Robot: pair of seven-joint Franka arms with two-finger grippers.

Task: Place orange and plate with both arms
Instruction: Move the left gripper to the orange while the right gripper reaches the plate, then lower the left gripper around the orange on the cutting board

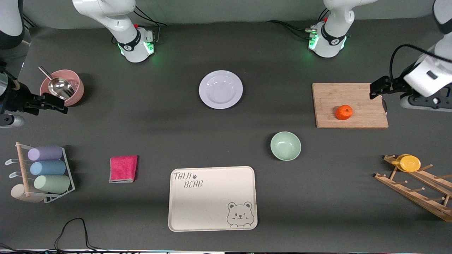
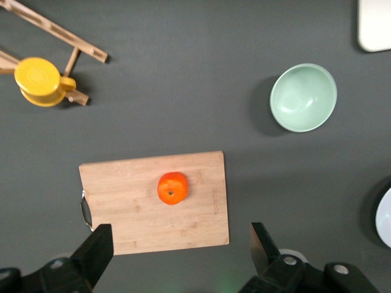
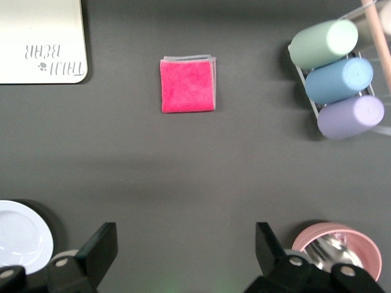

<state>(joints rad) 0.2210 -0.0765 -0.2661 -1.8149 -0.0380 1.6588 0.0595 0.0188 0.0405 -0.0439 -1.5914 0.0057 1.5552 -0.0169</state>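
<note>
Nothing is grasped yet: both my hands hang released with the fingers spread wide, my left gripper [image 2: 177, 253] up over the cutting board's [image 1: 353, 97] edge at the left arm's end of the table, my right gripper [image 3: 183, 256] up over bare mat beside the pink bowl [image 1: 72, 86] at the right arm's end. The orange [image 1: 343, 112] sits loose on the board, and the plate [image 1: 220, 89] lies flat on the mat between my two bases, well apart from the fruit. To do this well, I judge I should bring my left hand straight down so the fingers straddle the orange at its widest part and close gently, since a round fruit will roll if nudged off centre. The plate is shallow and lies flush, so my right hand will likely need to catch its rim from the edge. The mat is dark, plain and uncluttered around both things; the green bowl [image 1: 285, 145], bear tray [image 1: 212, 211], pink cloth [image 1: 123, 168] and racks stand nearer the front camera, out of my way.
</note>
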